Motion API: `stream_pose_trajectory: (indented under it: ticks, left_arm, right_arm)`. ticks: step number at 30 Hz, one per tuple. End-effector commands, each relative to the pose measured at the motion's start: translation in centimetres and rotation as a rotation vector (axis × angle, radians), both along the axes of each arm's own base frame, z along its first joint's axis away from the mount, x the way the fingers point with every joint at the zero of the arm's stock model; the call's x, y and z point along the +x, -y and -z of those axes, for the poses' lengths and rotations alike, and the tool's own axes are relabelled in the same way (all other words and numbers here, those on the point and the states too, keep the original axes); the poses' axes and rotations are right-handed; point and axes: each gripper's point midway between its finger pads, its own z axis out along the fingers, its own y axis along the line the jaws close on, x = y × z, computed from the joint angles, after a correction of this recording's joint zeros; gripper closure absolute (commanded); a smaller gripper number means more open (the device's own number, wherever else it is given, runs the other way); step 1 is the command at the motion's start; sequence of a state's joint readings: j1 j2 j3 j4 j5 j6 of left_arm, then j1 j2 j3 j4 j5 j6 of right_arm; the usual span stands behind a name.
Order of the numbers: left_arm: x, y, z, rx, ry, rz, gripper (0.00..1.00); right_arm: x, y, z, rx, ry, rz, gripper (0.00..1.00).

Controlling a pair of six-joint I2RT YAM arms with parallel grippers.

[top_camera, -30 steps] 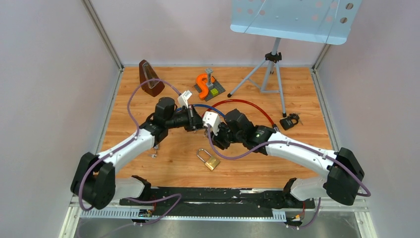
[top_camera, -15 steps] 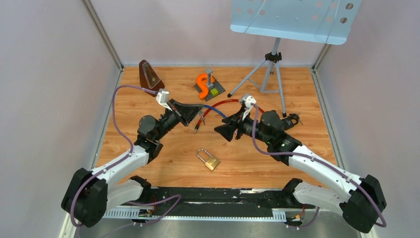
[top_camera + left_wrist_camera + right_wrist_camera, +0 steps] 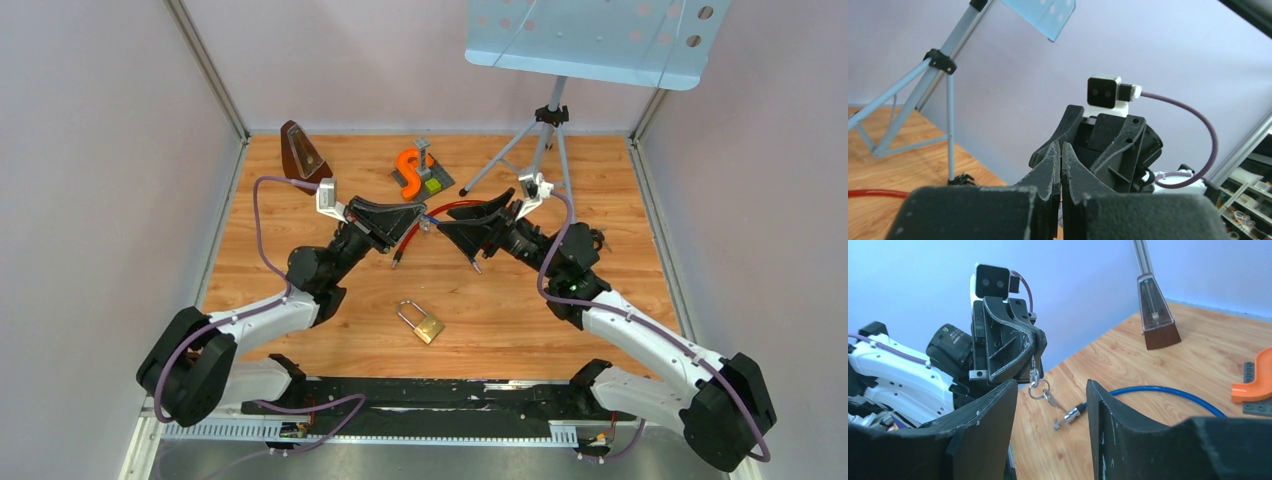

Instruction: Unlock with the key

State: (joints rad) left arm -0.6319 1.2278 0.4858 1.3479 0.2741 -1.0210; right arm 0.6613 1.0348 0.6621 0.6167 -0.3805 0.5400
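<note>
My left gripper (image 3: 1061, 152) is pinched tight on the key ring (image 3: 1038, 389), with the key (image 3: 1050, 399) dangling beneath. My right gripper (image 3: 441, 226) gapes empty just beside it. The padlock (image 3: 424, 324) lies at lower centre.

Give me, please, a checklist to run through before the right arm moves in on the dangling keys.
1. Left gripper shut on the key bunch: ok, the keys hang from its closed tips.
2. Right gripper open: ok, jaws apart.
3. Key bunch in line with the right gripper's gap: ok in the right wrist view; how far ahead, cannot tell.
4. Padlock unobstructed on the table: ok, it lies flat with nothing touching it.
5. Which way the padlock's keyhole faces: cannot tell.
6. Blue cable clear of the keys: cannot tell; its end shows just beside them.
</note>
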Motion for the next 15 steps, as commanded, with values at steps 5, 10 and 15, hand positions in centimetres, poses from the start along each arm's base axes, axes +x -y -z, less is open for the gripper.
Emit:
stream_pose_trajectory:
  ticks: [5, 10, 15]
  left_arm:
    - [-1.1, 0.0, -3.9, -0.114, 0.063, 0.032, 1.00]
    - [-1.1, 0.3, -4.1, -0.119, 0.063, 0.040, 1.00]
    - [-1.3, 0.7, -4.1, -0.121, 0.057, 0.056, 1.00]
  right_arm:
    - [-0.8, -0.2, -3.1, 0.129, 0.047, -0.068, 0.58]
    - [-1.2, -0.8, -3.0, 0.129, 0.053, -0.119, 0.67]
    - [-1.4, -1.2, -3.0, 0.131, 0.053, -0.147, 0.73]
